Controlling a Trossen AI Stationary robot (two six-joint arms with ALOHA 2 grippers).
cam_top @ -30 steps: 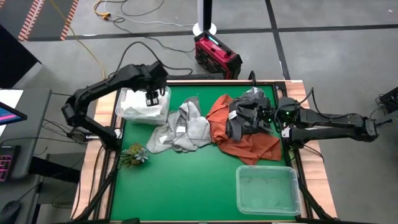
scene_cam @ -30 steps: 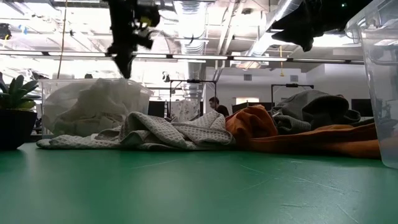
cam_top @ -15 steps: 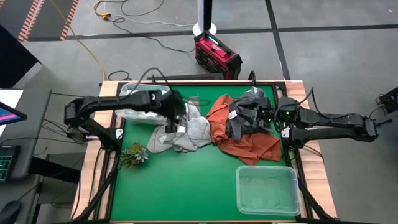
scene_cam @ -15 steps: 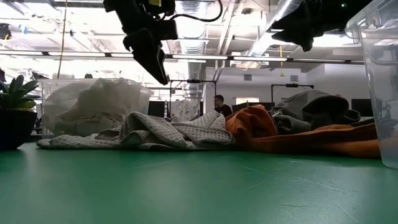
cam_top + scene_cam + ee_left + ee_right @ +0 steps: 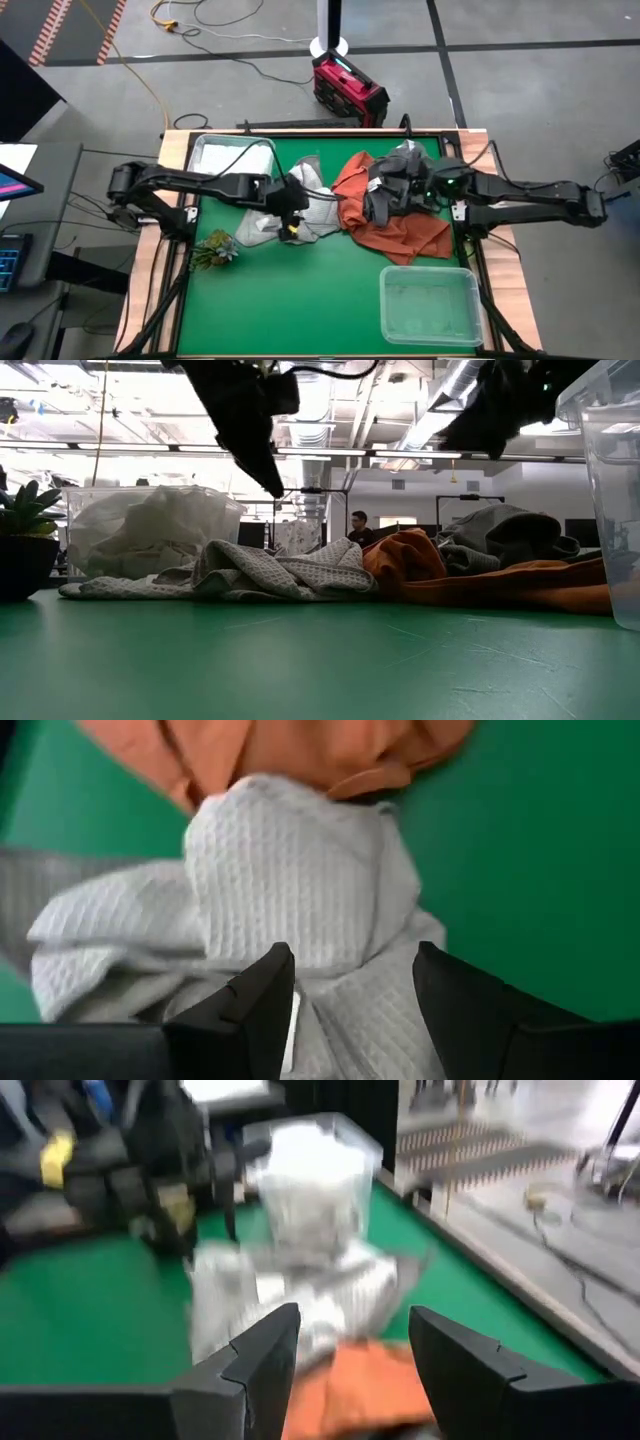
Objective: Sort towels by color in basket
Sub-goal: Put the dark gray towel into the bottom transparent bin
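Note:
Two light grey waffle towels [image 5: 312,205] lie crumpled at the table's middle [image 5: 280,572], touching a rust orange towel [image 5: 405,235] [image 5: 410,560]. A dark grey towel [image 5: 410,158] [image 5: 500,525] rests on the orange one's far part. White towels [image 5: 150,530] fill a clear bin [image 5: 212,155] at the far left. My left gripper [image 5: 291,215] [image 5: 355,970] hangs open just above a light grey towel [image 5: 300,890], not touching it. My right gripper [image 5: 382,200] [image 5: 350,1335] is open above the orange towel [image 5: 360,1390].
An empty clear bin [image 5: 430,305] stands at the near right corner, its wall showing in the low view [image 5: 610,490]. A small green plant sprig [image 5: 215,248] sits near the left edge. Bare green table [image 5: 300,300] lies along the near side.
My left gripper has swung from above the white-towel bin toward the table's right and near side, and come down over the light grey towels. My right gripper has come down slightly. No towel has moved.

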